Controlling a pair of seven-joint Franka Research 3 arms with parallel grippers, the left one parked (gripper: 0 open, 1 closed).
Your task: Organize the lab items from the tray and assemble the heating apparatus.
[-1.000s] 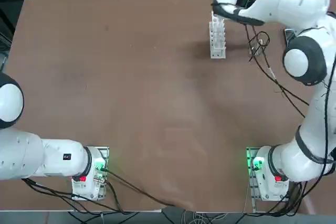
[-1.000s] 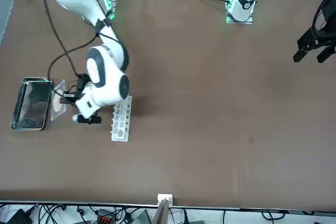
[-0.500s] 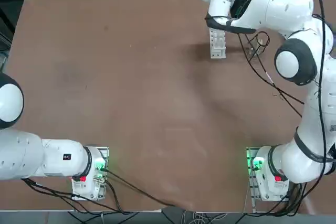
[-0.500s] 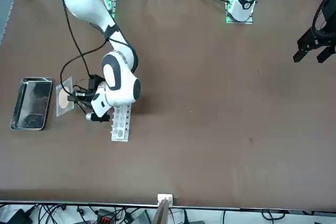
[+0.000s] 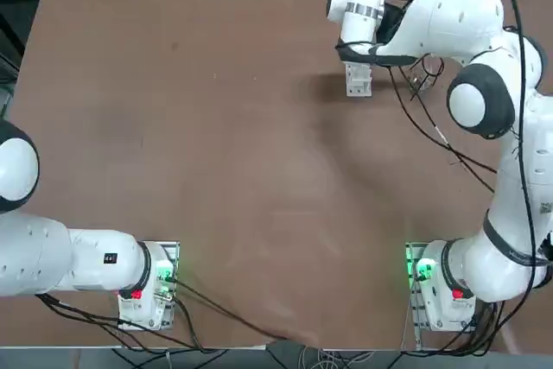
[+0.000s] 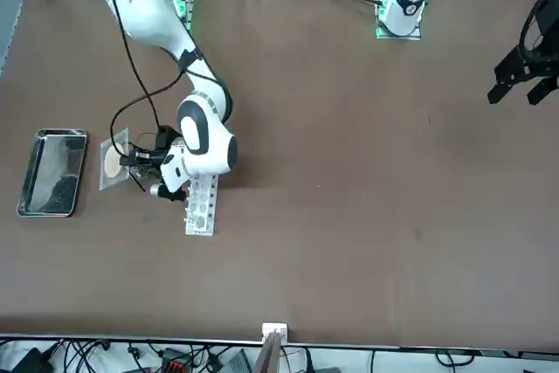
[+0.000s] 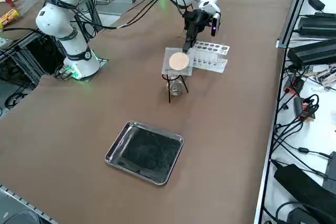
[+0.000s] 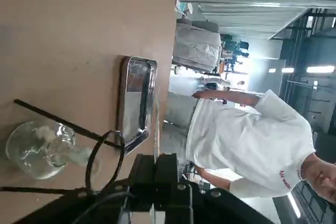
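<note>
My right gripper (image 7: 185, 51) is shut on the far edge of the square grey mesh (image 7: 178, 61) with the round tan centre. It holds the mesh roughly level, a little above the black wire tripod (image 7: 172, 83). The clear glass burner (image 7: 176, 88) stands inside the tripod's legs. In the wrist view the shut fingers (image 8: 161, 174) point past the tripod ring (image 8: 105, 153) and the burner (image 8: 35, 148) towards the metal tray (image 8: 137, 103). From the front, the mesh (image 6: 113, 163) hangs between the tray (image 6: 52, 172) and my gripper (image 6: 138, 163). The tray (image 7: 145, 151) holds nothing.
The white tube rack (image 7: 210, 56) stands right beside the tripod, under my wrist (image 5: 358, 82). A person in a white shirt (image 8: 241, 140) stands beyond the table's tray end. Cables and black boxes (image 7: 315, 51) line the table's far edge.
My gripper has carried the mesh away from the tray towards the rack, over the tripod. The arm has swung over the rack's end.
</note>
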